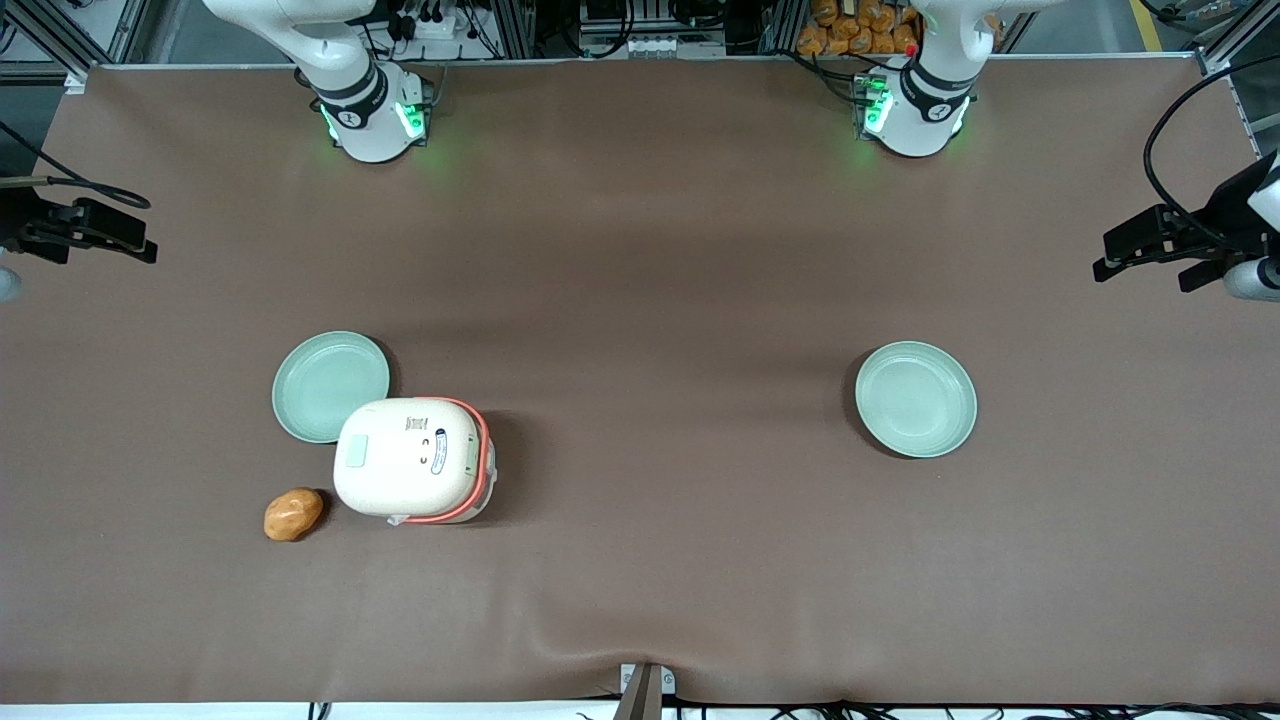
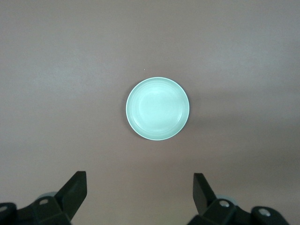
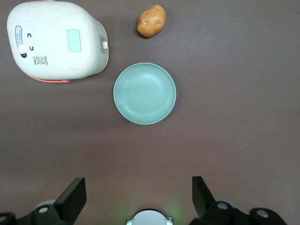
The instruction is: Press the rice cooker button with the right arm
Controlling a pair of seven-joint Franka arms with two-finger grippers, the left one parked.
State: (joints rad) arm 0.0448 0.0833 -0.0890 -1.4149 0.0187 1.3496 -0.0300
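The rice cooker (image 1: 410,460) is cream-white with an orange-red band and its lid is down. It stands toward the working arm's end of the table and also shows in the right wrist view (image 3: 56,40). A pale green rectangular patch (image 3: 73,41) sits on its lid. The right arm's gripper (image 3: 138,199) is open and empty, high above the table between its own base (image 3: 149,218) and the cooker. The gripper shows at the left edge in the front view; the right arm's base (image 1: 370,110) shows too.
A pale green plate (image 1: 331,386) (image 3: 145,93) lies beside the cooker, farther from the front camera. A potato (image 1: 293,513) (image 3: 151,20) lies beside the cooker, nearer the camera. A second green plate (image 1: 915,399) (image 2: 158,108) lies toward the parked arm's end.
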